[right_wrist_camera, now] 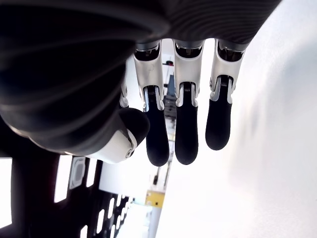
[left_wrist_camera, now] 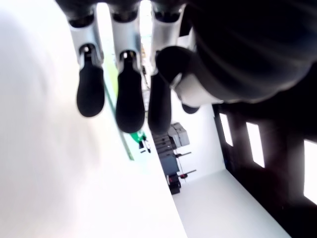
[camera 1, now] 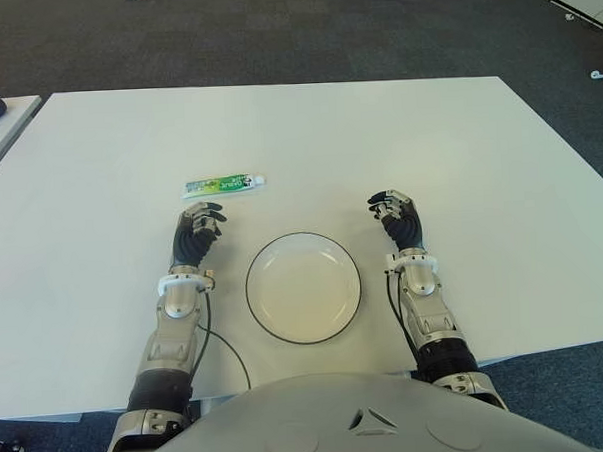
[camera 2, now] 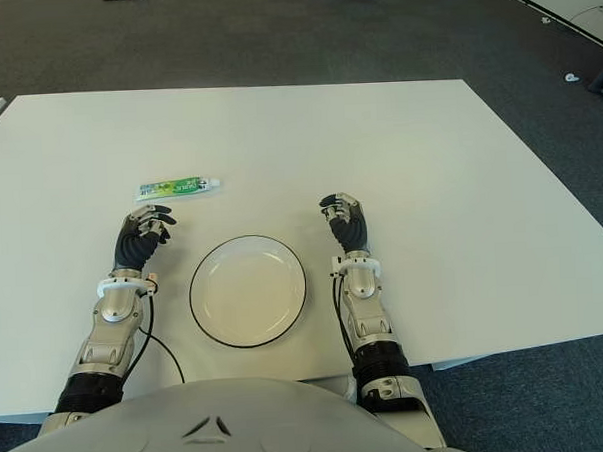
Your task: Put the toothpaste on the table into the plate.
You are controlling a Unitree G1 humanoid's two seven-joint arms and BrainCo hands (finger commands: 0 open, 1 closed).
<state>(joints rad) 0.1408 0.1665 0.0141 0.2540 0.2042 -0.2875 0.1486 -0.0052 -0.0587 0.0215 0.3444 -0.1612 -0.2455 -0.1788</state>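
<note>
In plain sight of the eye views, left robot hand point(left_wrist_camera: 124, 94) (empty) hangs loose.

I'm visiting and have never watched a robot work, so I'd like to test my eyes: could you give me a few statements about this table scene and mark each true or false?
1. The toothpaste is lying on the white table, not in the plate. True.
2. The plate already has something in it. False: it is empty.
3. The left hand is holding the toothpaste. False: it holds nothing; the tube lies just beyond its fingertips.
4. The plate sits between the two hands. True: the left hand is on its left, the right hand on its right.
5. The right hand is the one closer to the toothpaste. False: the left hand is much nearer.
</note>
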